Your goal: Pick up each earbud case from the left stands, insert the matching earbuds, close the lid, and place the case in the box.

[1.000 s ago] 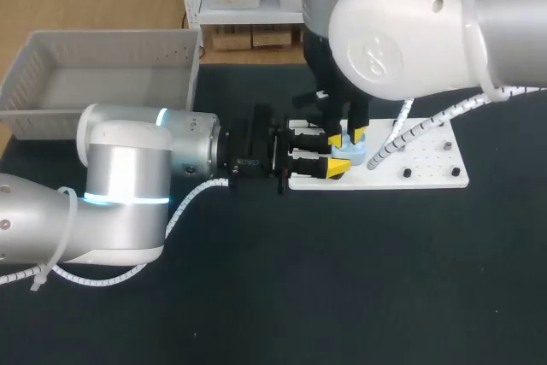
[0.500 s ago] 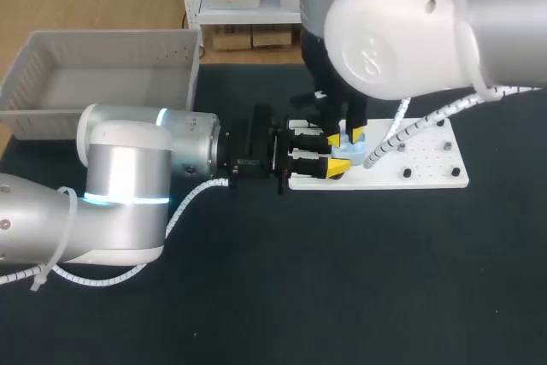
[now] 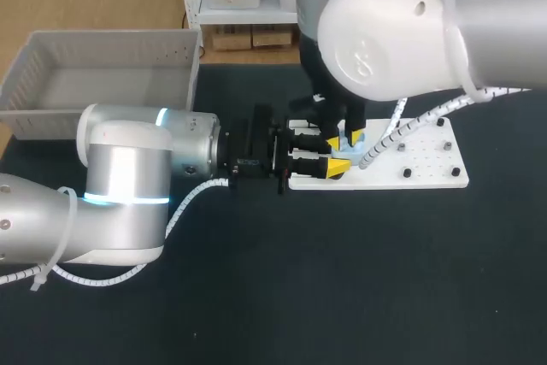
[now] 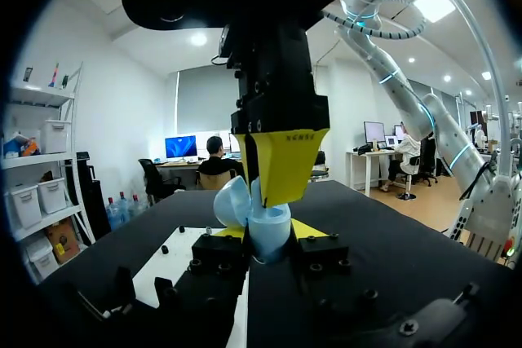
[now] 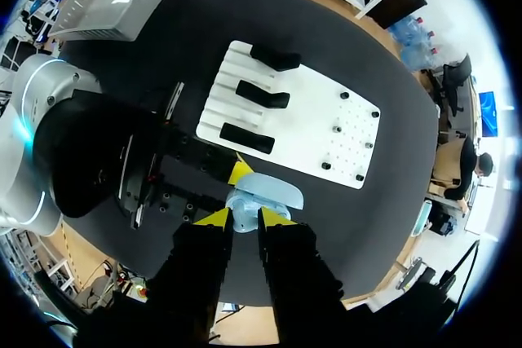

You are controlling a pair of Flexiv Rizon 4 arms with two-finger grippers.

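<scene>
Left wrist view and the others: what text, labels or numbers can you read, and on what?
Right claw, small dark print on its yellow face: too blurred to read.
Light blue plastic earbud case: no text visible.
White flat peg board: no text visible.
Grey plastic box: none visible.

Nothing readable for me here, folks: no labels, numbers or signs I can make out on the table (image 3: 359,279) or anything sitting on it.
</scene>
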